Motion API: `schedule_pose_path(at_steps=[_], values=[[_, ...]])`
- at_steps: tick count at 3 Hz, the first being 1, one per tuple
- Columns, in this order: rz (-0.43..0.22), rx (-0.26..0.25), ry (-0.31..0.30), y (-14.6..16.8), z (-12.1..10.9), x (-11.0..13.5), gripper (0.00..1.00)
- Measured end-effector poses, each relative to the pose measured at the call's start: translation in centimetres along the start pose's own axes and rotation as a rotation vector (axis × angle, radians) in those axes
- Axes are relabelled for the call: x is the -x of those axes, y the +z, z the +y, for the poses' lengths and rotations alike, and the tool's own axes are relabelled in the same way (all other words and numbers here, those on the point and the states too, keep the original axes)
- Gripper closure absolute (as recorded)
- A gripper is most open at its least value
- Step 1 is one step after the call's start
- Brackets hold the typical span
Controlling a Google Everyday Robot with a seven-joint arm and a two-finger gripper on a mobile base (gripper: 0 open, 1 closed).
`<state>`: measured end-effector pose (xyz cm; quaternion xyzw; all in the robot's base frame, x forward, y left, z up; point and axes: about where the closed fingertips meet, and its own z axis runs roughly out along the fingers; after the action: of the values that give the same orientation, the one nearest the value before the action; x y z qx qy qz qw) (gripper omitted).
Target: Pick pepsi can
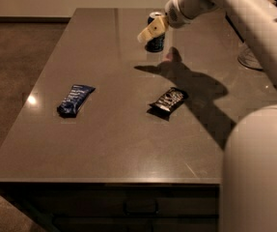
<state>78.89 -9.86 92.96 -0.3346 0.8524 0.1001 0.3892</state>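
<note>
Currently, the table is being spanned by the arm, which is being held out from the near right corner toward the far edge. Nothing is being lifted yet, as far as can be judged: the pepsi can is standing upright near the middle of the far edge, its base on the surface. A black packet is lying near the centre and a blue packet toward the left edge, both well apart from the can. The gripper is being held against the can's upper part, overlapping it in this view; it is open, not closed on the can. The approach is being judged as nearly complete, with gripping and lifting left.
</note>
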Motion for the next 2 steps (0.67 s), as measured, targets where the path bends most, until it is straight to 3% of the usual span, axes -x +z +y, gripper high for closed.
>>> schedule_pose_path(at_steps=[2], values=[[-0.02,-0.015,0.029,3.6,-1.5,1.7,0.0]])
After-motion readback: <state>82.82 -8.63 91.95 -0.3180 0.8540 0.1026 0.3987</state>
